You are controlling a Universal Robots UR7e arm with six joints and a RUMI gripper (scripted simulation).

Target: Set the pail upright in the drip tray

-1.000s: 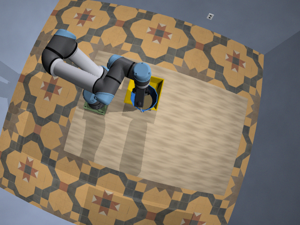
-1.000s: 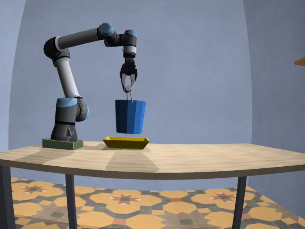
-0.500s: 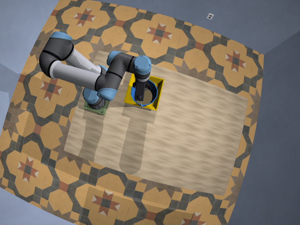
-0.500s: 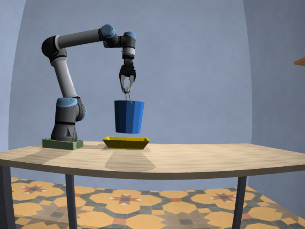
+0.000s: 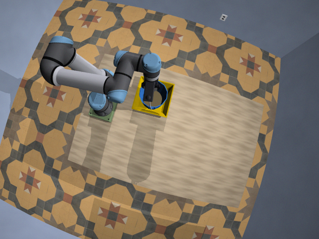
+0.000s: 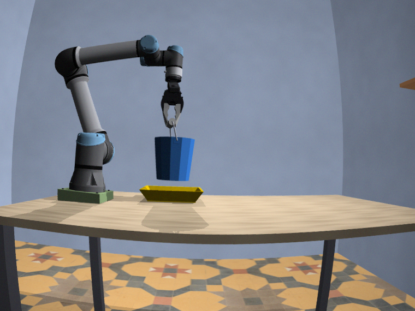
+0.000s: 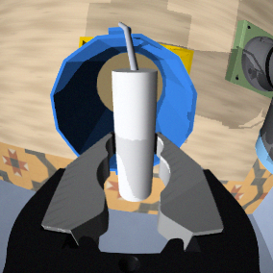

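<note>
The dark two-jaw gripper (image 6: 171,121) points straight down, its jaws closed narrowly on the white cylindrical grip (image 7: 134,132) of a thin grey wire handle (image 6: 174,131). Below it the blue faceted pail (image 6: 174,158) hangs upright in the air, its base apart from the shallow yellow square drip tray (image 6: 171,193) directly beneath. The tray rests on the pale wooden table (image 6: 268,214), just right of the arm's green base plate (image 6: 100,197).

Blue pail (image 6: 174,158) hanging upright by its wire handle, base just above (not touching) the yellow tray (image 6: 171,193).
</note>
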